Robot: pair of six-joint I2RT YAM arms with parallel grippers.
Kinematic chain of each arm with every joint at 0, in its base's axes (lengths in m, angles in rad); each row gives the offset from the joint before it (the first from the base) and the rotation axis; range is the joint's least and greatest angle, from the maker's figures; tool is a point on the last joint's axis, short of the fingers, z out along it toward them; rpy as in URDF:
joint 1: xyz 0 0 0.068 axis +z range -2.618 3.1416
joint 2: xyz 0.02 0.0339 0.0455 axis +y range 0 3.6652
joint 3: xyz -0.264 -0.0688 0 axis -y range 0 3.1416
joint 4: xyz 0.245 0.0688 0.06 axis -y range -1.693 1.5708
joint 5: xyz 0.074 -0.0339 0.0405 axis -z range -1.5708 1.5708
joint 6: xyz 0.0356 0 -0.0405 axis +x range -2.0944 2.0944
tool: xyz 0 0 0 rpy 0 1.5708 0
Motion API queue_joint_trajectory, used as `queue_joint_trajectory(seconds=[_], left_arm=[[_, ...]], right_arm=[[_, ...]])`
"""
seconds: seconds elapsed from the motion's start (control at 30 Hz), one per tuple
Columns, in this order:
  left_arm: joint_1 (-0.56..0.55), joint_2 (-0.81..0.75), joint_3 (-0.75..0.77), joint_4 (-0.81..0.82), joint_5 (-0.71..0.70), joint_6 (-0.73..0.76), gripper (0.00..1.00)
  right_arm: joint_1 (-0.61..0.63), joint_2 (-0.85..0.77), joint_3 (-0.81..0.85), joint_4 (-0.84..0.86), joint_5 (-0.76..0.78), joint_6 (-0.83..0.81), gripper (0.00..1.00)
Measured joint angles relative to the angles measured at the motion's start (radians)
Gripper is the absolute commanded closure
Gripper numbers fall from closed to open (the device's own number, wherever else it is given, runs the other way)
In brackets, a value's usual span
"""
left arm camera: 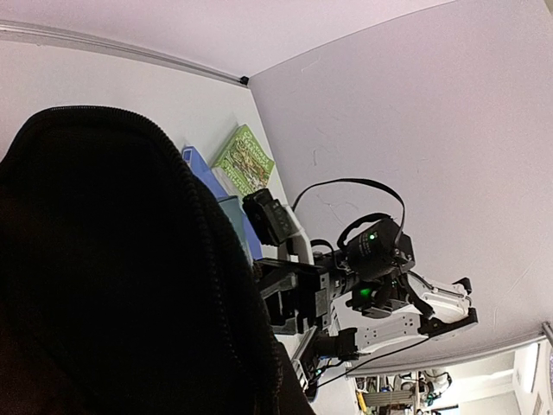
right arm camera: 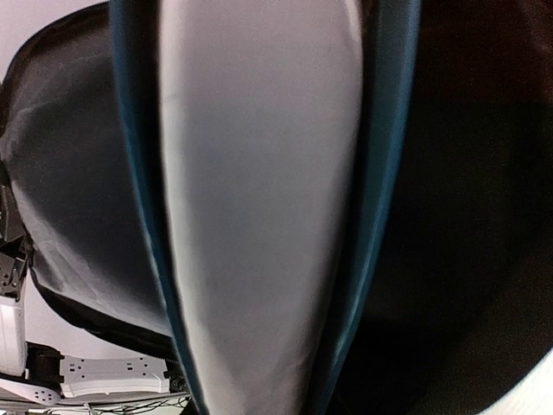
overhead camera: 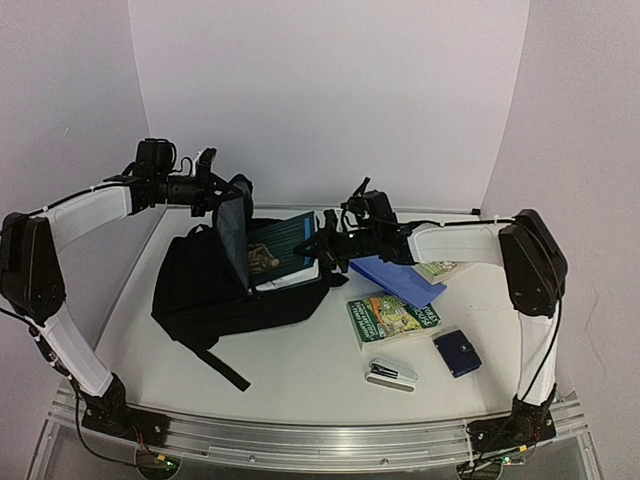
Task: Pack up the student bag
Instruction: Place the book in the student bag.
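Top external view: left gripper (overhead camera: 213, 195), at 10 o'clock, is pinched together on the student bag (overhead camera: 195, 285) flap; right gripper (overhead camera: 325, 245) seemingly clamps 1 teal book (overhead camera: 285, 242) at the bag's mouth.

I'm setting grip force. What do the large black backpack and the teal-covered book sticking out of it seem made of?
Large black backpack: soft matte fabric; it sags and creases. Teal-covered book: likely paper pages in a smooth card cover, faintly glossy; a pale page block shows between thin teal covers.
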Motion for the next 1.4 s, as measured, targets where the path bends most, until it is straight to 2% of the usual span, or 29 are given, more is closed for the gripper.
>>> queue_joint_trajectory(seconds=[0.53, 0.73, 0.9, 1.03, 1.1, 1.23, 1.4], left_arm=[[-0.038, 0.068, 0.068, -0.008, 0.035, 0.002, 1.0], [-0.048, 0.077, 0.068, -0.008, 0.033, 0.009, 1.0], [-0.048, 0.08, 0.068, -0.009, 0.03, 0.023, 1.0], [-0.048, 0.08, 0.064, -0.027, 0.005, 0.059, 1.0], [-0.044, 0.077, 0.052, -0.027, -0.005, 0.074, 1.0], [-0.03, 0.065, 0.014, -0.056, -0.041, 0.097, 1.0], [-0.015, 0.054, -0.002, -0.106, -0.092, 0.131, 1.0]], right_arm=[[0.091, 0.351, 0.376, 0.025, 0.021, 0.007, 0.78], [0.118, 0.448, 0.487, 0.035, 0.066, 0.005, 0.69], [0.134, 0.5, 0.562, 0.039, 0.096, 0.0, 0.53], [0.137, 0.503, 0.566, 0.04, 0.133, -0.032, 0.33], [0.138, 0.501, 0.549, 0.042, 0.16, -0.053, 0.27], [0.138, 0.469, 0.456, 0.02, 0.233, -0.115, 0.18], [0.139, 0.377, 0.349, -0.058, 0.388, -0.185, 0.14]])
